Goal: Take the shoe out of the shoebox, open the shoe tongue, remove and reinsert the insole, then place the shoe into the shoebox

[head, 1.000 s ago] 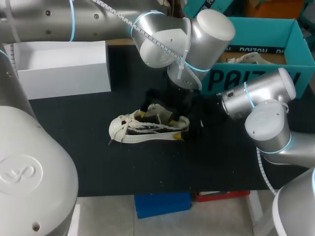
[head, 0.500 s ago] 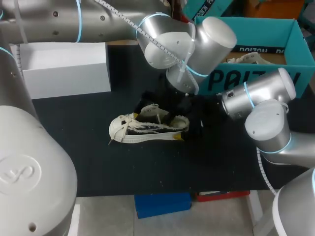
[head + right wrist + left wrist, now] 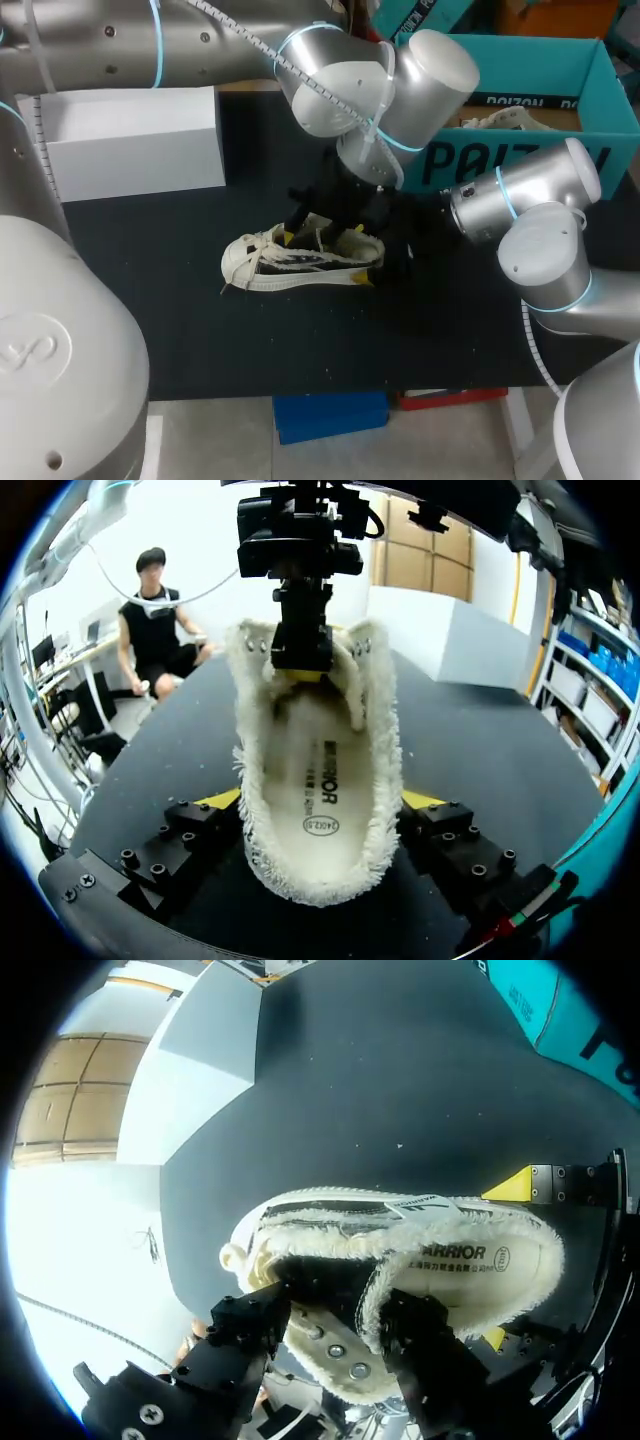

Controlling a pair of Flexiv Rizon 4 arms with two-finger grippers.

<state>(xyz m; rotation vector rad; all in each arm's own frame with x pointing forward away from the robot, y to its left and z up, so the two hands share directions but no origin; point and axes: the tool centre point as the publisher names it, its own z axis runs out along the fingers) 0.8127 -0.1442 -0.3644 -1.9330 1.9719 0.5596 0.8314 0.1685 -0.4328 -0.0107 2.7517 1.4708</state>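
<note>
Caught at its heel, a cream fleece-lined shoe (image 3: 300,262) is resting near the middle of the black table (image 3: 180,320). It is outside the teal shoebox (image 3: 520,45), which is standing at the table's far right corner with its front wall partly blocked by both arms. The right gripper (image 3: 320,805) is clamping the shoe's heel from both sides; its yellow tips are pressing against the fleece collar and showing only as slivers behind it. The left arm (image 3: 200,50) is extending from the upper left across the shoe, and the left gripper (image 3: 330,1335) is sitting down in the shoe's mouth toward the laced end. Whether it is pinching anything there cannot be told, as fleece and its own black body are covering the contact. The insole (image 3: 315,750) is lying flat inside the shoe; its printed heel end is showing in both wrist views, while its front end is disappearing under the left gripper. The tongue is proving hard to pick out among the pale flaps and eyelets. In the head view the left arm's wrist is screening most of the shoe's opening, leaving the toe, the laces and one striped side on show. A second shoe (image 3: 510,120), pale and laced, is peeking over the shoebox's wall, mostly cut off. A white box (image 3: 130,150) is sitting well apart from the shoe at the table's far left. The right arm (image 3: 540,240) is entering from the right; in the head view its gripper is largely lost against dark hardware beside the heel.
</note>
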